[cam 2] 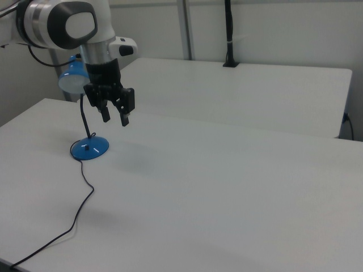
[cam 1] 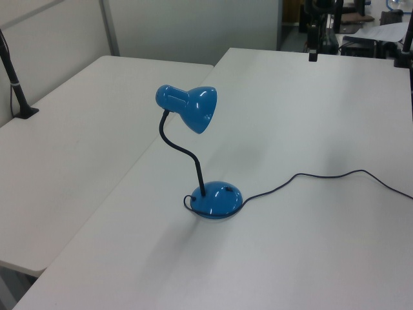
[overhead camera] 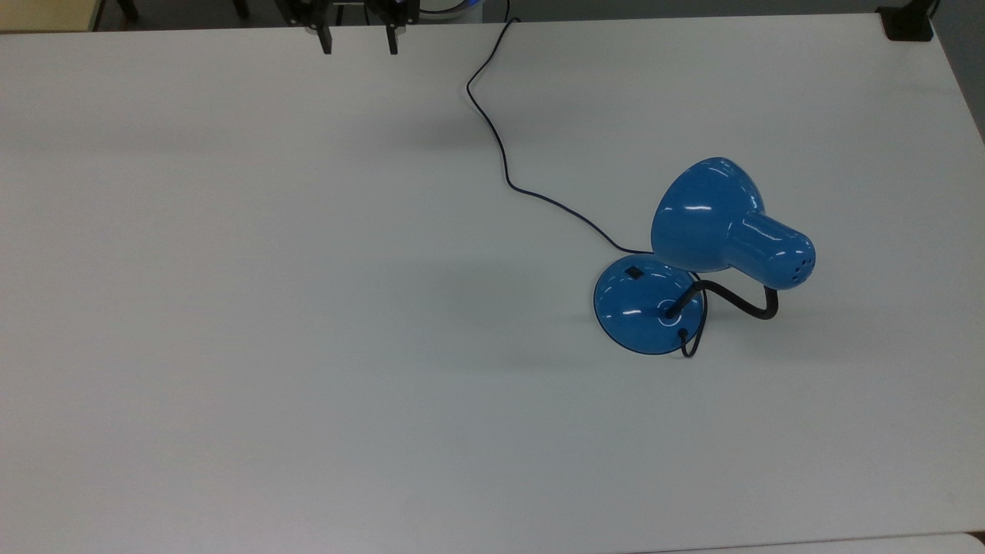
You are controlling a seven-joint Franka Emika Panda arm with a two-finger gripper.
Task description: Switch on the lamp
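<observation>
The gripper point(overhead camera: 359, 42) hangs over the far edge of the table point(overhead camera: 231, 308) at the top of the top view, its two fingers point(cam 2: 105, 115) parted with a plain gap between them and nothing held; in the right view it sits in the air in front of the lamp, clear of it and well above the tabletop. From there a thin dark cord point(overhead camera: 500, 146) runs off the table edge near the gripper and snakes across the bare white surface to the lamp point(overhead camera: 692, 254), which stands well apart on the top view's right, upright on its round domed base point(overhead camera: 635, 312). A small black switch point(overhead camera: 633, 271) sits on the base's upper surface toward the cord side, partly under the bell shade point(cam 1: 197, 108) that a bent black gooseneck point(cam 1: 184, 152) carries out over it. The lamp looks like glossy painted metal, so likely slick, and top-heavy for so small a foot; a sideways push could slide or tip it. There is no need to grasp anything: the sound approach is probably a fingertip pressed straight down on the switch, coming in low from the open side to miss the shade, and keeping clear of the loose cord, which would drag the base if snagged
</observation>
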